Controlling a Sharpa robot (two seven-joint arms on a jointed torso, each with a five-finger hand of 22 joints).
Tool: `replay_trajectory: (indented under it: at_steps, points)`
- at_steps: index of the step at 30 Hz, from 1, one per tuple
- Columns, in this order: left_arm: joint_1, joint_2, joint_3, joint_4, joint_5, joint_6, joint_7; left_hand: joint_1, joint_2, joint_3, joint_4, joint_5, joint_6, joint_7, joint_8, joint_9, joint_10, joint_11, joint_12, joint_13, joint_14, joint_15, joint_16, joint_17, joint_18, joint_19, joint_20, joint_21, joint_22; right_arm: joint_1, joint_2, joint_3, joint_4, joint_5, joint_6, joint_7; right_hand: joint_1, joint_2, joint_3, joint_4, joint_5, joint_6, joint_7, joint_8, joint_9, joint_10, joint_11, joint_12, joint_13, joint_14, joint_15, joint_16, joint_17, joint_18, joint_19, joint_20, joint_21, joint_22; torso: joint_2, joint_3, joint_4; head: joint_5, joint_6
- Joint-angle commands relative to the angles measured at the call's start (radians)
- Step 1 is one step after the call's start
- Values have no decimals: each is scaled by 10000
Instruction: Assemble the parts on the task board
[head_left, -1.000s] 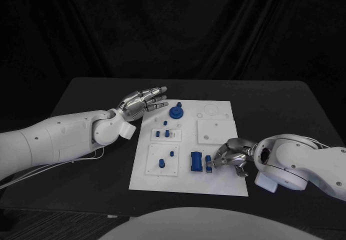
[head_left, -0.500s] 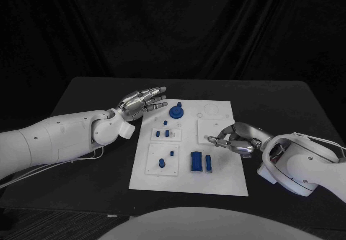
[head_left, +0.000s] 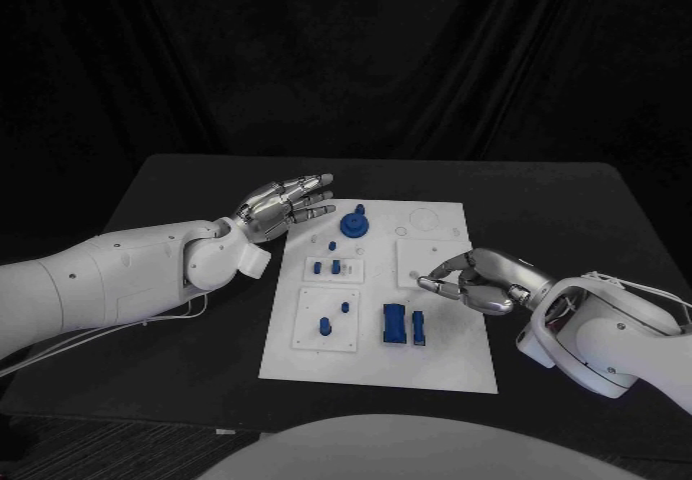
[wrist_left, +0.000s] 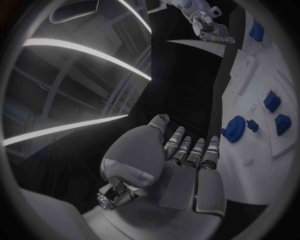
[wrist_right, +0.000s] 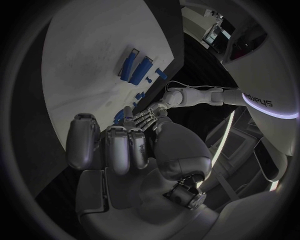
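Since a second ago the right hand (head_left: 469, 280) has risen from the two long blue blocks (head_left: 401, 324) at the near side of the board (head_left: 447, 360) and moved farther away, to hover over the right-hand white insert (head_left: 428, 258). Since half a second ago it has barely shifted. Its fingers are curled in with the tips close together; I cannot tell whether a small part sits between them. The blocks stand where they were, both lying flat, so nothing large has been carried off.

The left hand (head_left: 286, 202) has not moved: it floats flat and spread, holding nothing, just off the board's far left corner beside the blue knob (head_left: 355, 222).

If the step is seating a piece in the right insert, the hand should come down square over the hole, fingertips pointing straight down, and let go only once the piece bottoms out. If it holds nothing, it should go back for a part with a firmer pinch.

Other blue parts lie on the board: small pegs (head_left: 333, 267) in the middle-left insert and two more (head_left: 323, 325) in the near-left one, all well apart from the right hand. The long blocks are near its fingertips, so a low sweep back toward the robot could knock them. The dark counter (head_left: 173, 190) round the board is bare on the left.
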Motion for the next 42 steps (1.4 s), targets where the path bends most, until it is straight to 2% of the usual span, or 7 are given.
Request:
replay_trajectory:
  at_steps: [1,7,11,12,13,18,42]
  points:
    - [-18,5,10,31,58,104,148,-117,4,46,-12,56,61,161,55,12,2,43,48,11,-7,33,45,16,-131,29,-34,52,-6,-82,48,1,-59,-120,712,217,-393,184,-314,-2,-435,166,-20,-118,-159,1039,-76,26,2627,811,-75,37,1332,-153,304,-52,74,1930,9,0,-6,-13,1]
    - [-24,5,10,32,58,107,148,-117,4,46,-12,56,61,161,55,12,2,43,48,11,-7,33,45,16,-131,29,-34,52,-6,-141,138,1,-164,80,1196,53,-966,628,-944,-3,-1209,326,-14,-354,-456,1039,-73,26,2627,816,-73,47,1365,-165,289,-51,196,1943,1,-4,14,-18,1]
    - [-28,0,10,33,58,109,146,-117,4,46,-12,56,61,161,55,12,2,43,48,11,-7,33,45,16,-131,29,-34,52,-6,-159,185,1,-215,169,1335,53,-965,818,-1074,-15,-895,286,-29,-483,-585,1039,-83,26,2627,819,-81,52,1375,-189,315,-54,334,1975,-1,-2,5,2,1]
    - [-29,-1,10,34,58,108,145,-117,4,46,-12,56,61,161,55,12,2,43,48,11,-7,33,45,16,-131,29,-34,52,-6,-163,195,1,-227,206,1356,77,-982,882,-1130,-11,-744,309,-35,-509,-624,1039,-88,26,2627,823,-80,59,1403,-263,422,-55,701,2073,-3,-5,1,3,1]
    - [-29,-2,10,34,58,108,145,-117,4,46,-12,56,61,161,55,12,2,43,48,11,-7,33,45,16,-131,29,-34,52,-6,-166,202,1,-236,258,1370,94,-1021,968,-1249,-10,-639,346,-40,-555,-693,1039,-88,26,2627,793,-78,19,1283,-542,834,-54,2038,2436,-3,-6,3,-3,1]
    - [-32,-1,10,31,58,113,143,-117,4,46,-12,56,61,161,55,12,2,43,48,11,-7,33,45,16,-131,29,-34,52,-6,-178,232,1,-278,877,1511,146,-1025,1160,-1484,-16,-311,473,-33,-626,-828,1039,-85,26,2627,804,-81,22,1348,-646,984,-60,2531,2569,-1,-7,9,5,1]
    - [-42,10,10,26,58,111,121,-113,4,77,-35,72,53,162,56,11,12,54,65,14,2,38,63,19,-132,29,-33,51,-12,-237,400,2,-455,1354,2220,-415,-963,1284,-1540,-24,72,353,-57,-804,-991,1039,-102,26,2627,809,-92,28,1359,-676,1028,-61,2664,2607,8,-6,19,8,1]
